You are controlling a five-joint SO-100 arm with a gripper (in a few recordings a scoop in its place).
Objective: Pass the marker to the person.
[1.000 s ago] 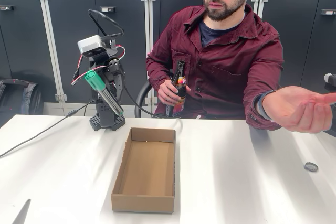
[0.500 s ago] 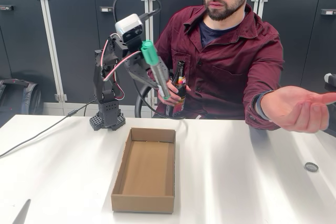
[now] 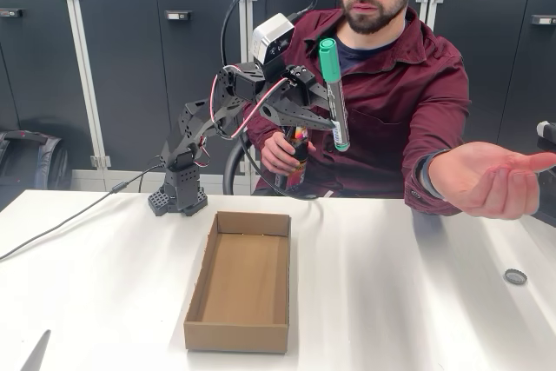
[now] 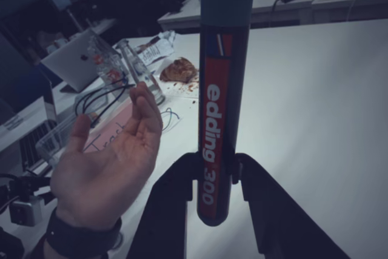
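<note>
**A:** Looking at the fixed view, what do you hold?

**B:** My gripper [image 3: 328,119] is pinching the marker [image 3: 332,93], nearly upright, green cap on top, high above the far end of the cardboard box [image 3: 239,281]. The person [image 3: 382,84] sits behind the table [image 3: 417,301], open hand [image 3: 486,180] stretched out at the right, well apart from the marker. The other hand grips a dark bottle [image 3: 295,149]. A bottle cap [image 3: 514,276] lies on the right.

**A:** And the wrist view?

**B:** There my jaws close on the marker's [image 4: 219,119] barrel near its end; its label reads "edding 300". The palm [image 4: 112,162] is open at the left, beside it but not touching.

**A:** Any change?

**B:** Half a second ago I held the marker further left and tilted; I have swung right, toward the hand.
</note>
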